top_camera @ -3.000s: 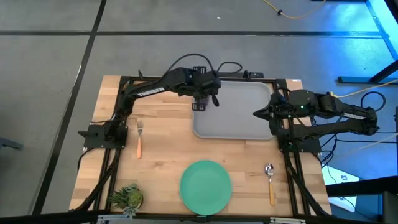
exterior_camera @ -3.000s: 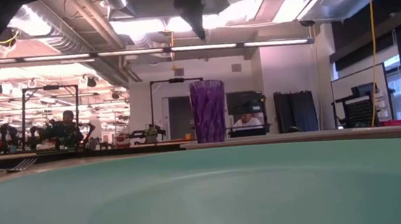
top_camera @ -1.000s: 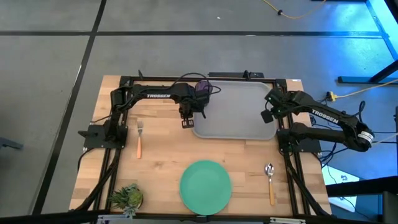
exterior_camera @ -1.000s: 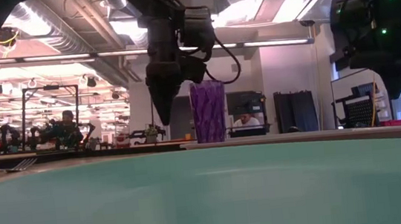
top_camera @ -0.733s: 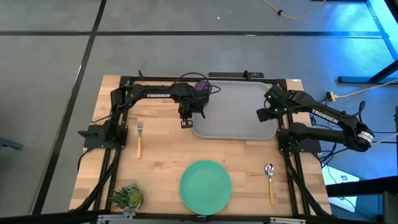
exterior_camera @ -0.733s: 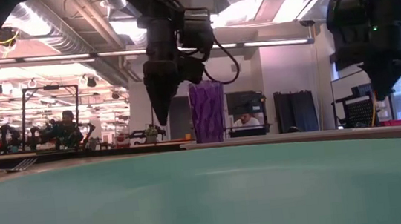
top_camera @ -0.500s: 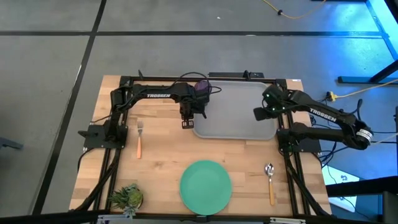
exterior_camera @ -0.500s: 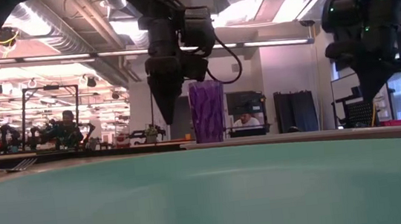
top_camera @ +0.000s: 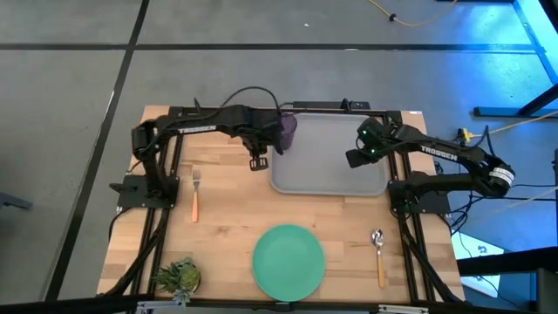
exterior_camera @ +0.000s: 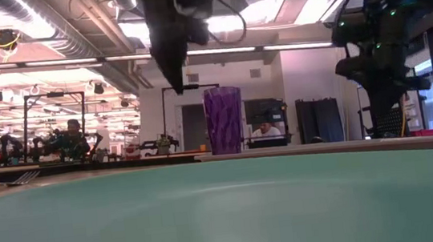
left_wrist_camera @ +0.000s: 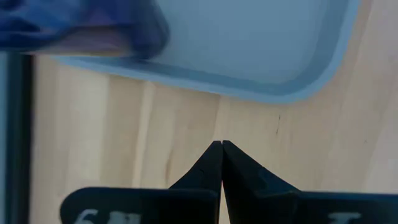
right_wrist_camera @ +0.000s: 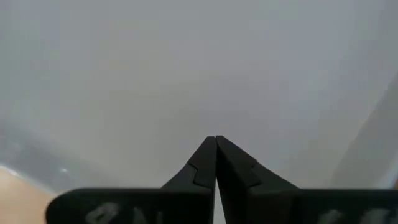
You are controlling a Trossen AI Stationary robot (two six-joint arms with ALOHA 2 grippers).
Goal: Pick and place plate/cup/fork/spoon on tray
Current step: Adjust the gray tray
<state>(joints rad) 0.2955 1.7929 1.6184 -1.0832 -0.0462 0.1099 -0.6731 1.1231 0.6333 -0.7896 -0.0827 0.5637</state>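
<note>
Overhead, one tray lies on the desk, with one cup standing in its corner. One plate, one fork and one spoon rest on the wood, well apart. The left end effector hangs beside the tray; the right end effector hangs over it. At desk level, the cup stands beyond the plate. Each wrist view shows its own fingers pressed together, empty.

1 tray, 1 cup, 1 plate, 1 fork, 1 spoon, 1 small plant, 2 arms w/ 1 claw ea: left claw, right claw.
</note>
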